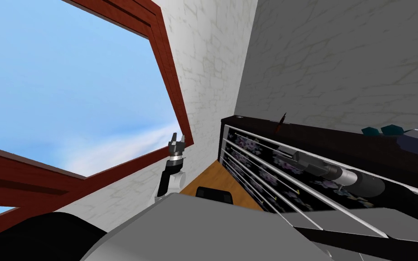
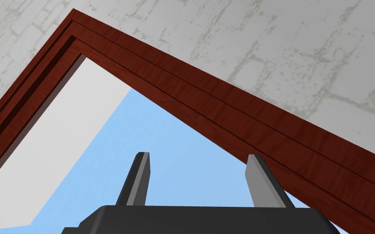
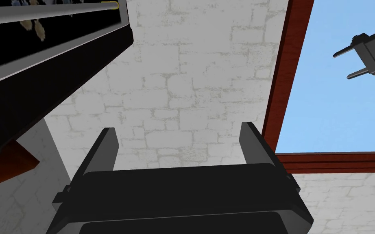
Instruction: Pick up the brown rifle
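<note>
Left gripper (image 1: 178, 136) raised high, fingers spread, right gripper (image 3: 178, 128) spread beside dark cabinet (image 1: 330, 141), thin brown rifle (image 1: 281, 121) tilted on its top.

Glossy red wood window frame (image 1: 165, 72); wall (image 1: 339, 54) rough pale stone, seemingly.

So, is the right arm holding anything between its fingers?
No, the right arm's thin grey fingers stand apart, empty, before the white brick wall.
</note>
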Available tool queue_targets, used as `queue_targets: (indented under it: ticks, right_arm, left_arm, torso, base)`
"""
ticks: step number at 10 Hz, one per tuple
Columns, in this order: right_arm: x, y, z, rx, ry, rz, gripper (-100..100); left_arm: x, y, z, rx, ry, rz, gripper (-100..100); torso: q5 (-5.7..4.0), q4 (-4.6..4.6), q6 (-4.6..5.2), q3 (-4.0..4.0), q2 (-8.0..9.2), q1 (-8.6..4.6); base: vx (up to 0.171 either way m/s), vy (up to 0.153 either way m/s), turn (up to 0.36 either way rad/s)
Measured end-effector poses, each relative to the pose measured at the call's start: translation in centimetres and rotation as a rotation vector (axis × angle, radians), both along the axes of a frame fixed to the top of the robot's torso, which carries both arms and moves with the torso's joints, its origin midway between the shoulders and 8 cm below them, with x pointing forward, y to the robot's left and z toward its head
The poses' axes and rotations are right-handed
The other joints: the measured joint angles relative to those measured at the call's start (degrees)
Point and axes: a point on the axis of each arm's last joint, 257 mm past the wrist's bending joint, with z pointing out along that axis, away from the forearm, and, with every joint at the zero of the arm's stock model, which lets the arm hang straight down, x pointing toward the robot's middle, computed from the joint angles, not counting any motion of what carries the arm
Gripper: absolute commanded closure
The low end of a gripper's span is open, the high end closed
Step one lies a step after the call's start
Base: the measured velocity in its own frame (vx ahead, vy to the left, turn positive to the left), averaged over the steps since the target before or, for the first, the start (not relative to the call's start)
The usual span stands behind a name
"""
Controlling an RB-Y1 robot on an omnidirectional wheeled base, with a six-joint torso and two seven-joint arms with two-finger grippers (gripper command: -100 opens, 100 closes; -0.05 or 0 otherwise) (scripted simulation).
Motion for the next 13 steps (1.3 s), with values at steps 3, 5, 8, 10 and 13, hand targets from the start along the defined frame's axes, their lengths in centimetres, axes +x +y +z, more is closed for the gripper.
queue_targets:
  ticks: [3, 5, 8, 10, 13]
  right_arm:
    - [0.1, -1.0, 0.2, -0.112, 0.019, 0.033, -100]
    - [0.3, -1.5, 0.5, -0.178, 0.029, 0.058, -100]
    - [0.6, -2.6, 1.0, -0.274, 0.047, 0.086, -100]
    - [0.7, -3.2, 1.3, -0.344, 0.062, 0.113, -100]
    - [1.4, -3.5, 2.1, -0.429, 0.076, 0.152, -100]
  left_arm:
    - [0.0, 0.0, 0.0, 0.000, 0.000, 0.000, 0]
    - [0.0, 0.0, 0.0, 0.000, 0.000, 0.000, 0]
    - [0.0, 0.0, 0.0, 0.000, 0.000, 0.000, 0]
    - [0.0, 0.0, 0.0, 0.000, 0.000, 0.000, 0]
    - [0.0, 0.0, 0.0, 0.000, 0.000, 0.000, 0]
  torso:
    - [0.00, 0.02, 0.03, 0.05, 0.08, 0.03]
    - [-0.01, 0.02, 0.09, 0.03, 0.04, 0.03]
    - [-0.01, 0.02, 0.07, 0.02, 0.03, -0.01]
    - [-0.02, 0.00, 0.01, 0.01, 0.02, -0.04]
    - [-0.01, 0.00, 0.10, -0.03, -0.07, 0.06]
  base:
    - [-0.046, -0.019, 0.116]
    - [-0.013, -0.010, -0.009]
    - [-0.034, -0.026, 0.135]
    - [-0.047, -0.043, 0.217]
    - [-0.014, -0.022, 0.064]
